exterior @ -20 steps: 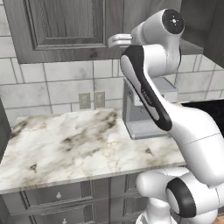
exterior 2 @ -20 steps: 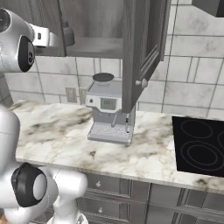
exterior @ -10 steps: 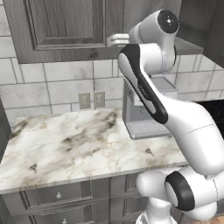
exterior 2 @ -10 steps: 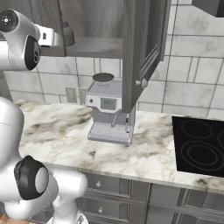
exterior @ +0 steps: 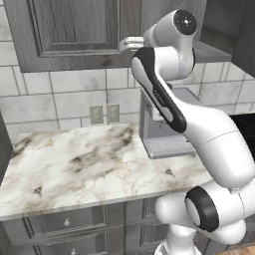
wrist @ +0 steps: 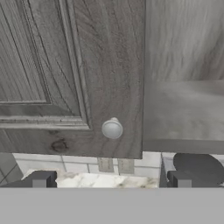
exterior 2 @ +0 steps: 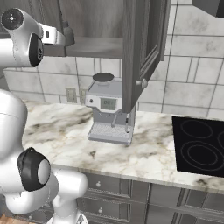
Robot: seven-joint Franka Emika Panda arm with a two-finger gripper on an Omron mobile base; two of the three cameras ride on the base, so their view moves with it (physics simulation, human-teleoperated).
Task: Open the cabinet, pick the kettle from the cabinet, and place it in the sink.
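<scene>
In the left base view the white arm rises from the lower right and bends up to the cabinet (exterior: 74, 35), with the gripper (exterior: 130, 45) raised to the bottom edge of the closed left door, where that door meets the opened part; the fingers are mostly hidden behind the wrist, so their spread is hard to read here. Below, a marble counter (exterior: 74, 164) carries a silver coffee machine (exterior: 162, 142) against the tiled wall. In the right base view the cabinet's right door (exterior 2: 142, 48) stands swung out toward the camera, its round knob low on the edge, and the grey shelf behind it holds a dark grey object at its left end; the hand sits at the shelf's left end. The coffee machine stands under the open door, and a black cooktop (exterior 2: 201, 146) lies to the right on the counter. In the hand view the left door's silver knob (wrist: 112, 129) sits just ahead and centred between the two dark fingertips (wrist: 43, 179), which stand wide apart with nothing between them. The open shelf lies to the right of the door edge.
</scene>
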